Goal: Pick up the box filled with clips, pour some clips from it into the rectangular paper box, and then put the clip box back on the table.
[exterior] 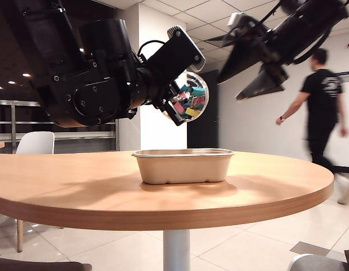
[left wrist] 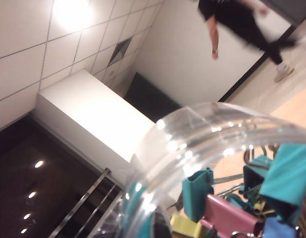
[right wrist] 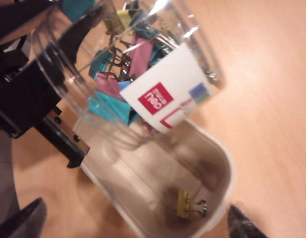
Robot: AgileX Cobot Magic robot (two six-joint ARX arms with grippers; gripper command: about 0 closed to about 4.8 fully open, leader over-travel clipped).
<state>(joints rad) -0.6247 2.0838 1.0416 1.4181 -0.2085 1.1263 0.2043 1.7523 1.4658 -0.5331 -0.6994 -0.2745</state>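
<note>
The box filled with clips (exterior: pixel 190 101), a clear round jar, hangs tilted on its side above the rectangular paper box (exterior: pixel 183 166). My left gripper (exterior: pixel 175 97) is shut on it. Its white and red label (right wrist: pixel 168 94) shows in the right wrist view, and the mouth points down toward the beige tray (right wrist: pixel 143 178). Pink, teal and yellow clips (left wrist: pixel 232 208) fill the jar, and one yellow clip (right wrist: pixel 190 204) lies in the tray. High on the right, my right gripper (exterior: pixel 256 73) stands open and holds nothing, its fingertips (right wrist: pixel 242 225) spread wide beyond the tray.
The tray stands near the middle of the round wood-grain table (exterior: pixel 78 186). A person in black (exterior: pixel 321 96) walks past behind the table's right edge. A white chair (exterior: pixel 34 143) stands at the back left.
</note>
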